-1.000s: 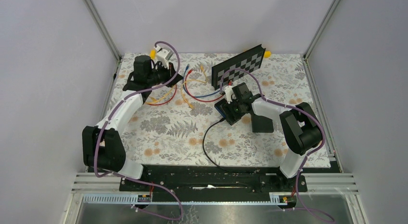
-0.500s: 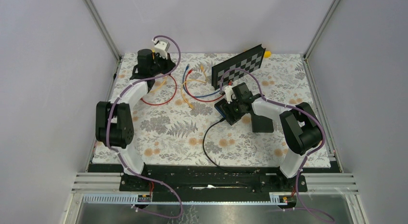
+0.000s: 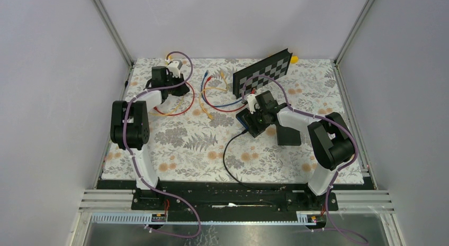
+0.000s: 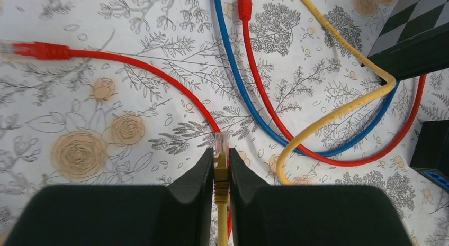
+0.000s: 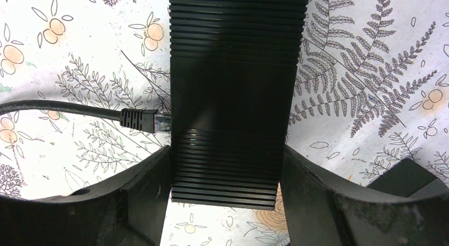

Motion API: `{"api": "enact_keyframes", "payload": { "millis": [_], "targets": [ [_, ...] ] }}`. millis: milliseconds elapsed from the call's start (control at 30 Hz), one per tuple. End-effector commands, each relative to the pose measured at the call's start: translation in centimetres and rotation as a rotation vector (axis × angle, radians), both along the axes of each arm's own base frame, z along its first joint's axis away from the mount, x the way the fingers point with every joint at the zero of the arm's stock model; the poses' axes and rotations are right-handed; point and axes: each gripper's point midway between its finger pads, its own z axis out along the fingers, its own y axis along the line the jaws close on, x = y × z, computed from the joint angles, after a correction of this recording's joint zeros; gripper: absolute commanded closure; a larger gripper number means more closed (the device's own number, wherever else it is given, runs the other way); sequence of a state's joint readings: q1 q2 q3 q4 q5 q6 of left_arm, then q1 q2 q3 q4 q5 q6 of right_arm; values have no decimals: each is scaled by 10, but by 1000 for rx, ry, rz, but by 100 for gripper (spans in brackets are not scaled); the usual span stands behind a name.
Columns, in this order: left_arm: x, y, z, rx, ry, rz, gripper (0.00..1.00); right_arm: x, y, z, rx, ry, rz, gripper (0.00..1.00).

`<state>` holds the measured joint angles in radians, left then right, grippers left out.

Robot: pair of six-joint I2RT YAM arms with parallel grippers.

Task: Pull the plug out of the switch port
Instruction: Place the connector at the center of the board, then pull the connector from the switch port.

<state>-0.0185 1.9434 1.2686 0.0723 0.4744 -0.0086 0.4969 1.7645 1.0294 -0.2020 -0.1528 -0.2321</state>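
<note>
**Near field.** The black cable (image 3: 224, 153) is curling across the floral-printed desk (image 3: 185, 145) toward the switch. You are clamping the right end effector (image 5: 225, 172) on the switch (image 5: 230, 71), one finger pressing each long side. The switch is a matte black box with fine ribs running across its top. The black plug (image 5: 138, 119) is sitting in a port on the side facing 9 o'clock in the right wrist view, so this part of the task is looking undone.

**Handling.** The plug is likely light, hard moulded plastic with a ridged boot, and its cable limp. You are probably best off taking hold of the boot itself, not the cord, and drawing straight out toward 9 o'clock. Its latch tab is not visible here and may be fragile. The switch looks light enough to slide, so the bracing grip is doing useful work.

**Far field.** At about 11 o'clock on the desk, you are pinching the left end effector (image 4: 221, 172) onto a yellow plug (image 4: 221, 153). Its clear tip is pointing free of any port. Beyond it, the glossy red cable (image 4: 159, 79), blue cable (image 4: 233, 82) and yellow cable (image 4: 339, 111) are looping loosely. The checkerboard panel (image 3: 263, 71) is leaning at about 1 o'clock.
</note>
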Motion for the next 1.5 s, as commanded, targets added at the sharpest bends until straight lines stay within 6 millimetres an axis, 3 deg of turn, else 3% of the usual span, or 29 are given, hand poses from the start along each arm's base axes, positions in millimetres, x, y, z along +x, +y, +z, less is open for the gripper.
{"api": "enact_keyframes", "payload": {
  "millis": [0, 267, 367, 667, 867, 1033, 1167, 1467],
  "targets": [
    [13, -3, -7, -65, 50, -12, 83, -5, -4, -6, -28, 40, 26, 100],
    [33, -5, -21, -102, 116, -3, 79, -6, -4, -6, -27, 45, 28, 100],
    [44, 10, -17, -97, 94, 30, 77, -7, -3, -7, -26, 52, 32, 100],
    [85, 20, -2, -76, 73, 71, 72, -8, -4, -12, -32, 69, 35, 99],
    [90, 25, 0, -67, 74, 99, 55, -8, -4, -11, -32, 66, 36, 99],
    [74, 21, 20, -88, 45, 89, 30, -9, -3, -13, -33, 71, 39, 99],
    [44, 8, 31, -145, 44, 45, 16, -9, -3, -12, -29, 73, 39, 97],
    [-50, -31, 43, -278, 60, -100, 12, -11, -1, -14, -21, 91, 33, 78]
  ]
}}
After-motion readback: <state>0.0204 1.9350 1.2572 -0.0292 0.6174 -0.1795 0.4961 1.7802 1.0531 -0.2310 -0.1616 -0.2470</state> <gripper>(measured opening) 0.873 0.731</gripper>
